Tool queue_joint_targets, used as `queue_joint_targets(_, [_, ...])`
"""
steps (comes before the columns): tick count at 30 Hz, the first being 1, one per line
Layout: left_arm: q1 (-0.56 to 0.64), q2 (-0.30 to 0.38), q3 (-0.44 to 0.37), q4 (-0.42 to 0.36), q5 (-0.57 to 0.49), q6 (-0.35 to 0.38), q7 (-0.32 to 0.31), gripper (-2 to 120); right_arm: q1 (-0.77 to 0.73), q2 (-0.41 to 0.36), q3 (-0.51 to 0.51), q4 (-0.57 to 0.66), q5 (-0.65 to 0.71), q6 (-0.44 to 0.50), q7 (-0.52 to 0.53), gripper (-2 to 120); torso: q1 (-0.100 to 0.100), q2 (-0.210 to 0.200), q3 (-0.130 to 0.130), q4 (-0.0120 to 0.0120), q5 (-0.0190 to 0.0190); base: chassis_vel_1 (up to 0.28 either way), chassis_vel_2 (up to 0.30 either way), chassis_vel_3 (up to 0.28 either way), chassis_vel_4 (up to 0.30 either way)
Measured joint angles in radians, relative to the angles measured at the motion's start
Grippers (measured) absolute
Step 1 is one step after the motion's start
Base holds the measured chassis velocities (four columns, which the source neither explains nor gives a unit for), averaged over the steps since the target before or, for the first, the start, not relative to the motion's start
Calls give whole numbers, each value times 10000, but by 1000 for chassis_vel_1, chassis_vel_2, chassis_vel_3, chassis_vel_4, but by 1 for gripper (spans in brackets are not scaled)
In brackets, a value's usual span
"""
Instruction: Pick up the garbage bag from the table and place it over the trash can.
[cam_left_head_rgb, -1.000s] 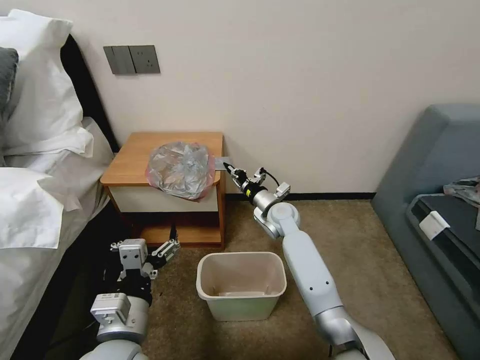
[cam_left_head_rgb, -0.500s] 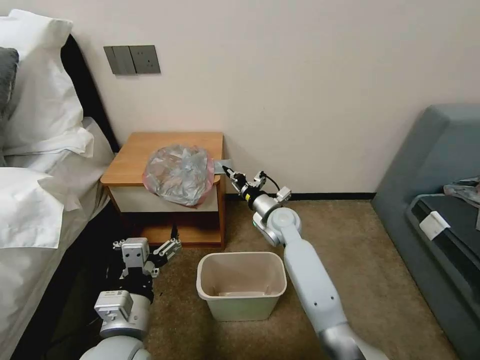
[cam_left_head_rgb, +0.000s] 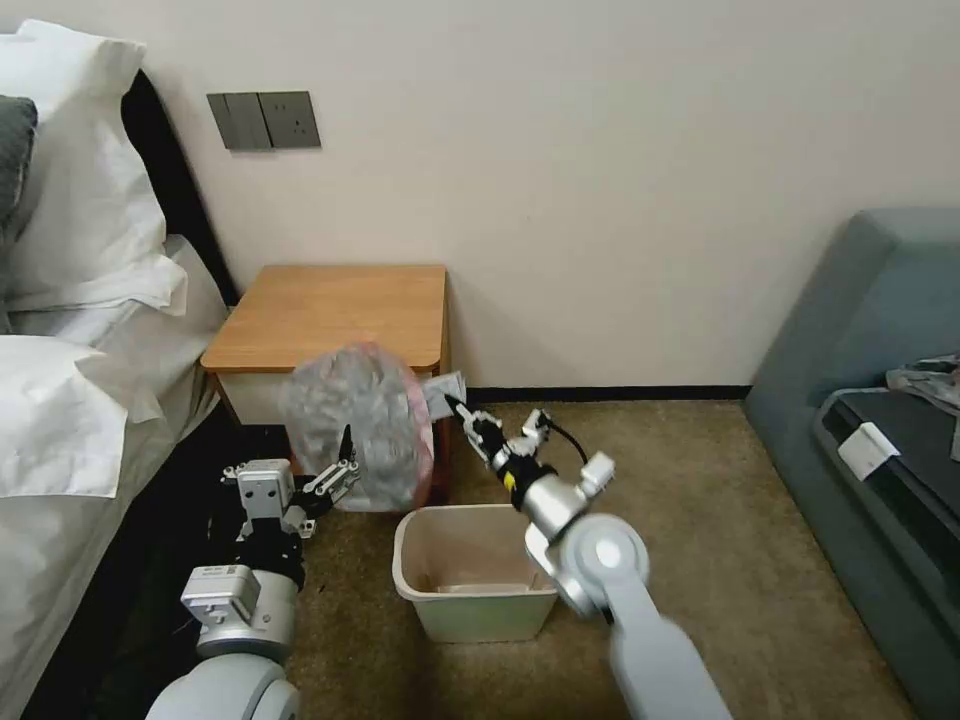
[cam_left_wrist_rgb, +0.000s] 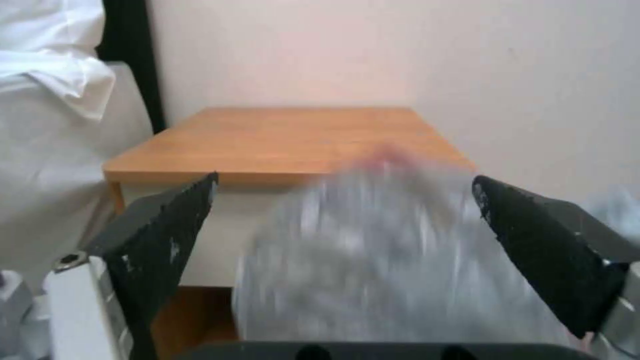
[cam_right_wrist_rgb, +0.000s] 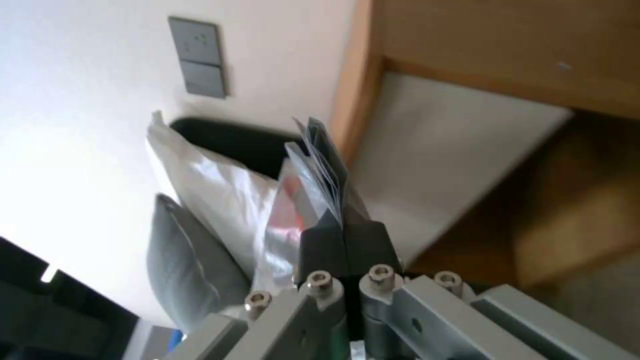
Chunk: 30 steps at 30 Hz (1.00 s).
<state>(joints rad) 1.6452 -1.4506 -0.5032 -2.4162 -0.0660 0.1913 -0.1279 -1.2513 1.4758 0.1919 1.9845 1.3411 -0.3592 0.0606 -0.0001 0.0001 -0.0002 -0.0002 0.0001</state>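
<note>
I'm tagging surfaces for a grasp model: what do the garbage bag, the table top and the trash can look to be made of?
Garbage bag, pinched by the right gripper: thin translucent grey plastic film, crinkled, with a pinkish rim.
Table: light-brown wood or wood-look laminate, matte; faint grain shows, so it could be either.
Trash can: cream-beige moulded plastic, smooth, slightly glossy, with a flared rim.

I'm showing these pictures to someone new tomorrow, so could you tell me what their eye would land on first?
First, the garbage bag, hanging in the air in front of the table, pinched at its edge by the shut right gripper. Just below and to the right, the trash can stands on the carpet with no bag over it yet. The left gripper waits open, low beside the bag, near the bed.
</note>
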Motion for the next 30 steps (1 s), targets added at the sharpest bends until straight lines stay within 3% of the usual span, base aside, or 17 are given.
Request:
queue_joint_targets(11, [-119, 115, 194, 41, -11, -26, 66, 100, -2853, -633, 332, 1384, -1766, 70, -293, 0, 0, 0, 0, 2, 0, 0, 0, 0, 0])
queue_joint_targets(21, [-131, 65, 220, 80, -10, -64, 75, 100, -3596, -656, 902, 1451, -1923, 50, -222, -1, 0, -1, 1, 2, 0, 0, 0, 0, 0])
queue_joint_targets(30, [-173, -18, 226, 156, 20, -66, 80, 100, -3565, -848, 973, 1586, -2196, -62, 190, 31, 0, -1, 1, 3, 0, 0, 0, 0, 0])
